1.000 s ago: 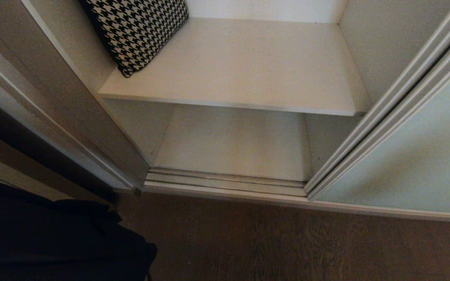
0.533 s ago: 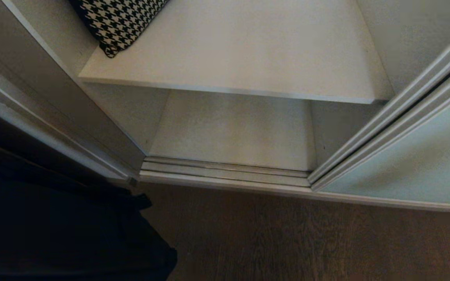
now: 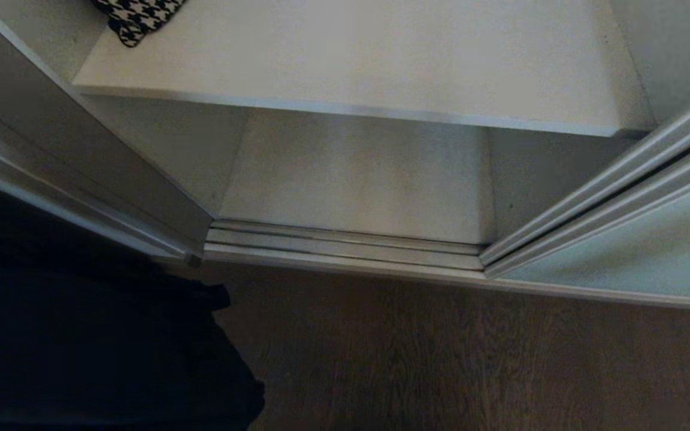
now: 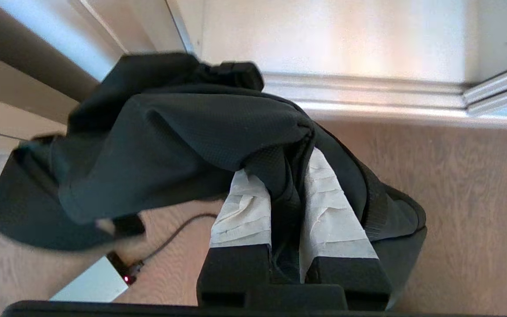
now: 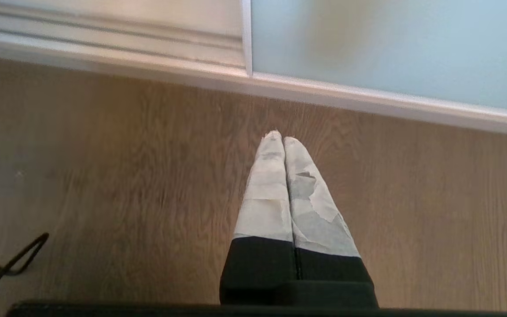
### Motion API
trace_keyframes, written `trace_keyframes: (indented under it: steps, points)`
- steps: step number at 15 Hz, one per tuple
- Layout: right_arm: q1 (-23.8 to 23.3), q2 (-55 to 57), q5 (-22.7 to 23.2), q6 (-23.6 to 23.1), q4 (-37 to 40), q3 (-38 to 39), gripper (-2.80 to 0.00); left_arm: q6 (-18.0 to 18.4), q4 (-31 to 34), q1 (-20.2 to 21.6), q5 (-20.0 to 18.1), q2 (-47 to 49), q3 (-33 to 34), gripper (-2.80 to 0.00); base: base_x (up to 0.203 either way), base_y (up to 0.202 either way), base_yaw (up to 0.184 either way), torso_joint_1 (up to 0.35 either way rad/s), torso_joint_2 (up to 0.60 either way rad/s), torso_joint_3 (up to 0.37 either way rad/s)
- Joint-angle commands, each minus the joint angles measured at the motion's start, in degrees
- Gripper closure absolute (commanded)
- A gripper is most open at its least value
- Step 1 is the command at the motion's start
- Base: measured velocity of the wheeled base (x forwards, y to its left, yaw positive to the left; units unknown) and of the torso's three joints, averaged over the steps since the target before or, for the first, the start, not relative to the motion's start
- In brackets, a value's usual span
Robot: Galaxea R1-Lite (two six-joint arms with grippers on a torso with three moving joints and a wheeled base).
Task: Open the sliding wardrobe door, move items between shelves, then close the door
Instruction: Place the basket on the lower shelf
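Currently mid-task. The sliding wardrobe door (image 3: 638, 251) is already pushed aside to the right, so the compartment is open. The left gripper (image 4: 286, 176) has its taped fingers (image 4: 329, 211) clamped on a fold of the black bag (image 4: 174, 132), which hangs off them above the wood floor (image 3: 471, 359), just in front of the door track (image 3: 345, 248). In the head view the bag shows as a dark mass at near left, outside the wardrobe.

Shelves: the upper shelf (image 3: 381, 54) carries only a houndstooth cushion (image 3: 135, 15) at its far left corner; the lower shelf (image 3: 357, 179) has nothing visible on it. My read: the bag is in transit and the lower shelf is the likely drop spot, though nothing here proves it.

Left to do: set the bag on a shelf, let go, pull the arm out, slide the door back to the left.

The right gripper (image 5: 280, 138) is idle, pointed down at the floor in front of the door's bottom rail, fingertips pressed together, holding nothing. A black cable (image 5: 2, 264) lies on the floor near it.

Writing: none readable. No brand or label on bag, door or shelves. A small device with a red light (image 4: 123, 275) sits on the floor under the bag; no text legible on it.
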Motion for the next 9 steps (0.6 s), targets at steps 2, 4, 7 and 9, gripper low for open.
trace_keyframes:
  steps: [2,4,7,9]
  points:
    - [0.00,-0.01,0.04,0.01,-0.04,0.02,0.00,0.11,0.12,0.02,-0.07,1.03,0.06,0.00,0.000,0.000,0.000,0.004,0.00,-0.202]
    - [0.00,-0.01,0.04,0.01,-0.04,0.06,0.00,0.20,0.20,0.02,-0.06,1.48,0.49,0.00,0.000,0.000,0.000,0.006,0.00,-0.197]
    - [0.00,-0.01,0.04,0.01,-0.04,0.09,0.00,0.20,0.12,0.02,-0.14,2.22,1.18,0.00,0.000,0.000,0.000,0.002,0.01,-0.199]
    - [0.00,-0.01,0.04,0.01,-0.04,0.00,0.00,0.28,-0.32,0.02,-0.62,2.78,1.53,0.00,0.000,0.000,0.000,0.002,0.00,-0.198]
